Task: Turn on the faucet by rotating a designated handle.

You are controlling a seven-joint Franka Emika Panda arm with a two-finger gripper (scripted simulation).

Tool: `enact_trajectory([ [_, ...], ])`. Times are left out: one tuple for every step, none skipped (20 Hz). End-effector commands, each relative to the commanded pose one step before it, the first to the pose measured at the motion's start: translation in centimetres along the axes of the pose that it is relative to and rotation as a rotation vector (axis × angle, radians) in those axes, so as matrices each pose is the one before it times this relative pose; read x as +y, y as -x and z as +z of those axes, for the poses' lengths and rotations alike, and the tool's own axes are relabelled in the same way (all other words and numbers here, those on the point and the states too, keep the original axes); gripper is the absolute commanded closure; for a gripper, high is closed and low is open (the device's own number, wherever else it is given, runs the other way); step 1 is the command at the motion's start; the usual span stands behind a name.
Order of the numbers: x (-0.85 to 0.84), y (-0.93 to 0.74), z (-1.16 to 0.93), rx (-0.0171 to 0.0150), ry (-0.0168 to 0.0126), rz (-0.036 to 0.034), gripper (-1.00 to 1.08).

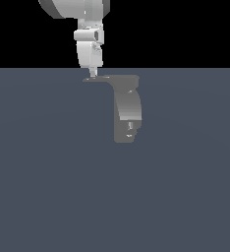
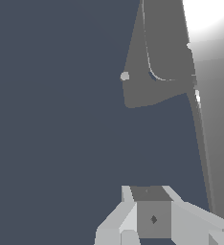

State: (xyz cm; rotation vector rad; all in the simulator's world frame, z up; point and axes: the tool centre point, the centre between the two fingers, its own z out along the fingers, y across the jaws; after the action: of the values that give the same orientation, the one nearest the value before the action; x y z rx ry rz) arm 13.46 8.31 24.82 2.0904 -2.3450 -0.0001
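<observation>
The grey faucet [image 1: 128,106] stands on the blue-grey floor, its blocky body curving downward, with a small lighter nub [image 1: 130,127] low on it. The handle [image 1: 101,78] is a thin flat lever that sticks out from the faucet's top toward the exterior view's left. My gripper [image 1: 91,74] hangs straight down from the white arm. Its fingers look closed together and hold nothing, and the tip rests at the handle's outer end. In the wrist view the faucet [image 2: 152,81] lies ahead, the handle [image 2: 202,143] runs as a broad grey surface down the right edge, beside my gripper [image 2: 151,201].
A flat blue-grey floor [image 1: 48,172] spreads around the faucet. The white arm [image 1: 90,44] comes down from the top of the exterior view. Nothing else shows.
</observation>
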Motion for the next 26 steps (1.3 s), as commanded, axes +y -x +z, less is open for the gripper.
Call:
enact_trajectory([
  [0.583, 0.03, -0.003, -0.00002, -0.00011, -0.00005, 1.08],
  [0.234, 0.011, 0.0, 0.0, 0.0, 0.0, 1.08],
  [0.236, 0.011, 0.0, 0.0, 0.0, 0.0, 1.08],
  [0.238, 0.011, 0.0, 0.0, 0.0, 0.0, 1.08],
  [0.241, 0.011, 0.0, 0.0, 0.0, 0.0, 1.08],
  [0.243, 0.011, 0.0, 0.0, 0.0, 0.0, 1.08],
  [0.245, 0.011, 0.0, 0.0, 0.0, 0.0, 1.08],
  [0.247, 0.012, 0.0, 0.0, 0.0, 0.0, 1.08],
  [0.25, 0.012, 0.0, 0.0, 0.0, 0.0, 1.08],
  [0.252, 0.012, 0.0, 0.0, 0.0, 0.0, 1.08],
  [0.254, 0.012, 0.0, 0.0, 0.0, 0.0, 1.08],
  [0.256, 0.012, 0.0, 0.0, 0.0, 0.0, 1.08],
  [0.259, 0.012, 0.0, 0.0, 0.0, 0.0, 1.08],
  [0.261, 0.012, 0.0, 0.0, 0.0, 0.0, 1.08],
  [0.263, 0.012, 0.0, 0.0, 0.0, 0.0, 1.08],
  [0.265, 0.012, 0.0, 0.0, 0.0, 0.0, 1.08],
  [0.267, 0.013, 0.0, 0.0, 0.0, 0.0, 1.08],
  [0.269, 0.013, 0.0, 0.0, 0.0, 0.0, 1.08],
  [0.271, 0.013, 0.0, 0.0, 0.0, 0.0, 1.08],
  [0.273, 0.013, 0.0, 0.0, 0.0, 0.0, 1.08],
  [0.275, 0.013, 0.0, 0.0, 0.0, 0.0, 1.08],
  [0.277, 0.013, 0.0, 0.0, 0.0, 0.0, 1.08],
  [0.279, 0.013, 0.0, 0.0, 0.0, 0.0, 1.08],
  [0.281, 0.014, 0.0, 0.0, 0.0, 0.0, 1.08],
  [0.283, 0.014, 0.0, 0.0, 0.0, 0.0, 1.08],
  [0.285, 0.014, 0.0, 0.0, 0.0, 0.0, 1.08],
])
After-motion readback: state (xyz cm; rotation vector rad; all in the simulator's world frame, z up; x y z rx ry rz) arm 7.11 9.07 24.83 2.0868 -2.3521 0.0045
